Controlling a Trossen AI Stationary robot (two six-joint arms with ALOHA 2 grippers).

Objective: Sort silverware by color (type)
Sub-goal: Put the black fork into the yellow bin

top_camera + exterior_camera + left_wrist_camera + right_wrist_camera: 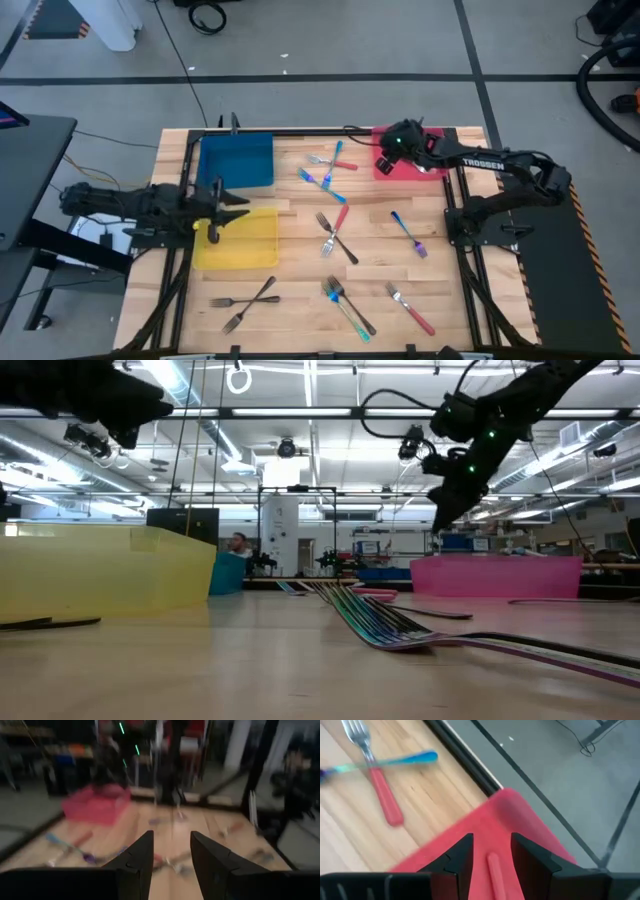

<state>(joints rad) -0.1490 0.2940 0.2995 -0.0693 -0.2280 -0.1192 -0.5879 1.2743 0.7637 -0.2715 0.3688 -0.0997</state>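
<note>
In the high view, the right gripper (384, 158) is in the upper right part of the frame, at the left edge of the red tray (436, 168). Its own wrist view shows its fingers (457, 857) spread apart, with a red-handled piece (494, 870) lying in the red tray below the gap between them; the fingers do not hold it. The left gripper (222, 205) is at the left middle of the high view, above the upper edge of the yellow tray (255, 245) and just below the blue tray (238, 160). Its fingers (141, 860) stand a little apart and nothing is between them.

The rest of the silverware lies on the wooden table (300, 310). In the upper centre, a red-handled fork (333, 162) and a blue-handled fork (322, 180) lie close together. In the middle of the frame, a red-handled fork (336, 228) crosses a dark grey fork (336, 238). To the right of them is a blue-handled fork (409, 234). At the lower left, two dark grey forks (246, 297) cross each other. At the lower centre, a blue-handled fork (346, 305) lies together with a dark one, and a red-handled fork (410, 307) is just to the right of them.

In the low view, the iridescent tines of one fork (375, 622) are very near the camera.
</note>
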